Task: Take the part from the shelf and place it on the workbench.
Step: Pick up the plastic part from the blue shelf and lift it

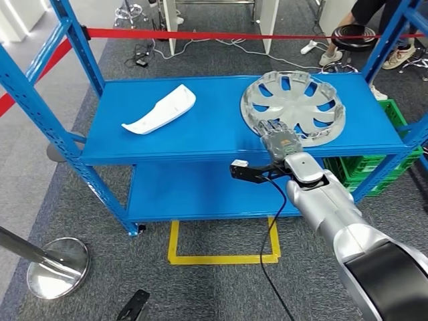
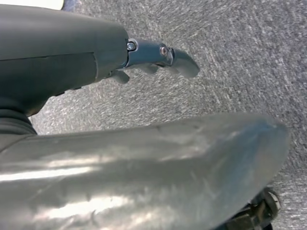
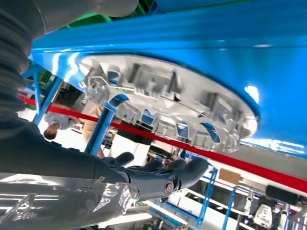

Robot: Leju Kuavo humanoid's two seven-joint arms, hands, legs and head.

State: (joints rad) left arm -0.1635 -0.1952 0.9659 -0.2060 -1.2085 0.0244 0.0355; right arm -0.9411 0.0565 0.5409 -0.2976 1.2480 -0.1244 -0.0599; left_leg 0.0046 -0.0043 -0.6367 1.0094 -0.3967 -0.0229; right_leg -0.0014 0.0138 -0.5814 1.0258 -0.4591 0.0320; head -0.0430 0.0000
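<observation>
Fingers (image 1: pixel 275 128) outstretched at hubcap (image 1: pixel 295 105) rim

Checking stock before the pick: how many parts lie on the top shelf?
2. A white curved panel lies on the shelf's left half; a silver wheel cover lies on the right, with the right robot hand at its near edge.

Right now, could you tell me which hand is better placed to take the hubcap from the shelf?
The right hand: it is stretched out at the near rim of the silver hubcap on the blue shelf. The left hand hangs over the carpet, holding nothing.
</observation>
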